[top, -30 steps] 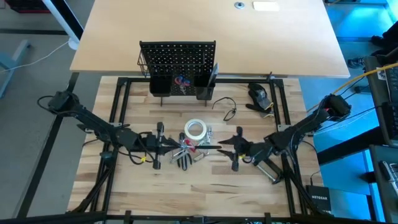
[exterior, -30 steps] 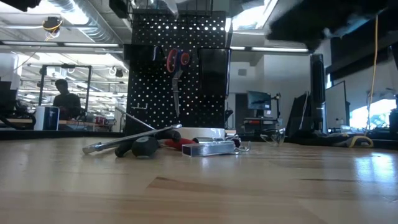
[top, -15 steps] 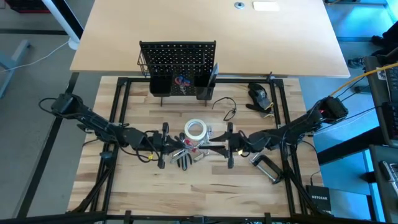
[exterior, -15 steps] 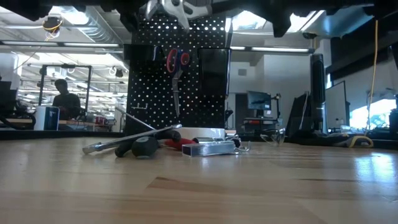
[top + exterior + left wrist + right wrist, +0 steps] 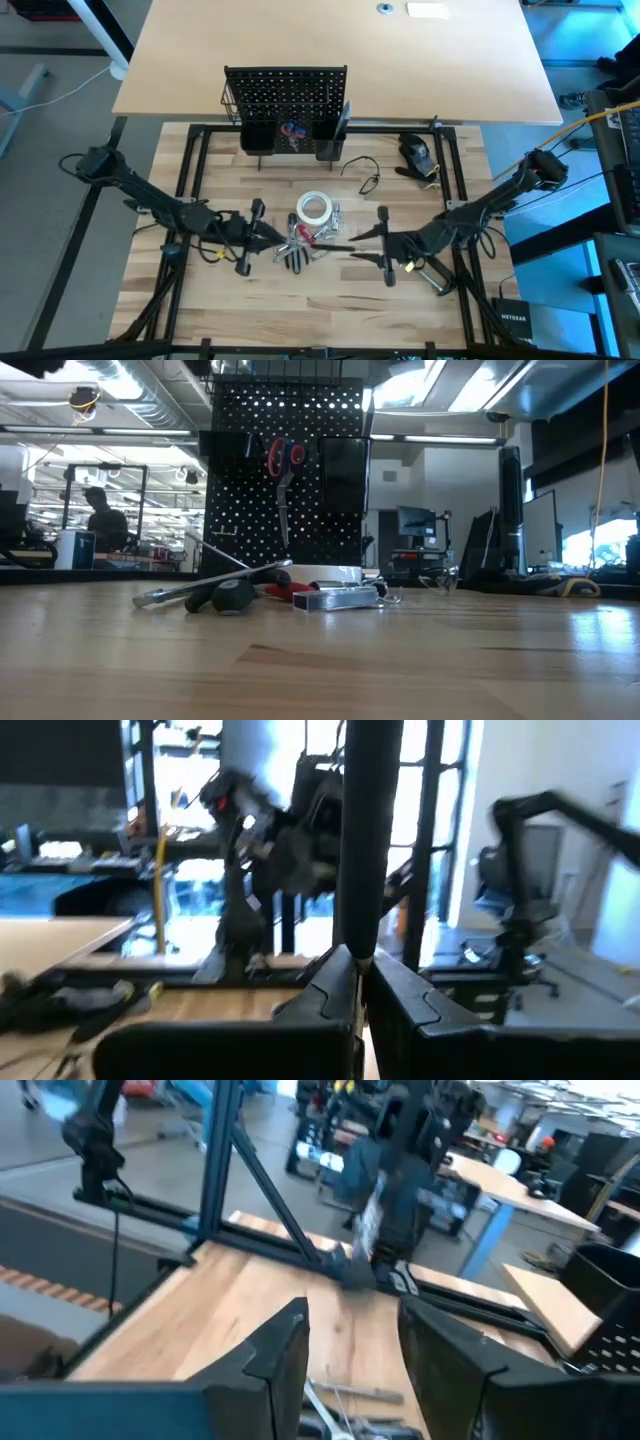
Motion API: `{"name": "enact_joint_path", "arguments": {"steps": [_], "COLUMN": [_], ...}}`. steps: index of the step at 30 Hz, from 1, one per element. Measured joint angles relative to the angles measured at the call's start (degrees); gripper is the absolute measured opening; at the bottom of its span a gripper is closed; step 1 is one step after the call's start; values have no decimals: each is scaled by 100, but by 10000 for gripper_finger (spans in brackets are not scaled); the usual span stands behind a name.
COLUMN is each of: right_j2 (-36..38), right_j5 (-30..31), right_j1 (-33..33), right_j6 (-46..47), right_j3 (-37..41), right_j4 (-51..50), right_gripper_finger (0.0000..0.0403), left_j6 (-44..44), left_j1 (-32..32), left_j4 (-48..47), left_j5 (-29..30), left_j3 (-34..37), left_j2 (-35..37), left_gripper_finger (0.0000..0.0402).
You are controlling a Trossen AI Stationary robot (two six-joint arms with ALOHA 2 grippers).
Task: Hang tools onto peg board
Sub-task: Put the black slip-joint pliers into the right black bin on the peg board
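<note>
The black peg board (image 5: 286, 88) stands upright at the far middle of the table. Red-handled scissors (image 5: 285, 456) hang on its face. A white tape roll (image 5: 314, 208) lies flat at the table's centre. Just nearer than it is a pile of small tools (image 5: 308, 240), including a long silver tool (image 5: 200, 588) and a silver level (image 5: 335, 598). My left gripper (image 5: 278, 237) (image 5: 362, 965) hovers left of the pile, shut and holding a long, thin black tool. My right gripper (image 5: 358, 247) (image 5: 352, 1315) hovers right of the pile, open, with nothing between its fingers.
A silver clamp (image 5: 432, 277) lies beside my right arm. A bulky black device (image 5: 416, 155) and a loose cable (image 5: 365, 180) sit at the far right. Black frame rails (image 5: 190, 180) border the work area. A large pale tabletop (image 5: 340, 40) lies beyond the peg board.
Both grippers closed in on the tool pile, then drew back apart. My right gripper has ended higher, has rolled, and has left the top of the low view. The tools on the table have not moved.
</note>
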State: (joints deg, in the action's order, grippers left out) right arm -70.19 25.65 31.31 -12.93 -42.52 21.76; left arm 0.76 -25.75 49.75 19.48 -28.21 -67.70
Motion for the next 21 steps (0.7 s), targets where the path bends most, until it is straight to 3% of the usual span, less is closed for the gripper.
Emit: {"name": "enact_joint_path", "arguments": {"steps": [6, 12, 15, 21], "right_j2": [-16, -599, -855, -890], "right_j5": [620, -204, -503, -1327], "right_j1": [288, -65, -232, -334], "right_j6": [-81, -35, -33, -140], "right_j3": [2, 4, 8, 9], "right_j4": [-106, 691, 890, 1017], "right_gripper_finger": [156, 149, 117, 13], "left_j6": [168, 75, -28, -33], "left_j1": [-187, -17, 38, 27], "left_j4": [13, 31, 66, 64], "left_j5": [-136, -359, -411, -470], "left_j3": [-2, -2, -2, -2], "left_j2": [173, 31, -19, -24], "left_gripper_finger": [4, 3, 4, 3]}}
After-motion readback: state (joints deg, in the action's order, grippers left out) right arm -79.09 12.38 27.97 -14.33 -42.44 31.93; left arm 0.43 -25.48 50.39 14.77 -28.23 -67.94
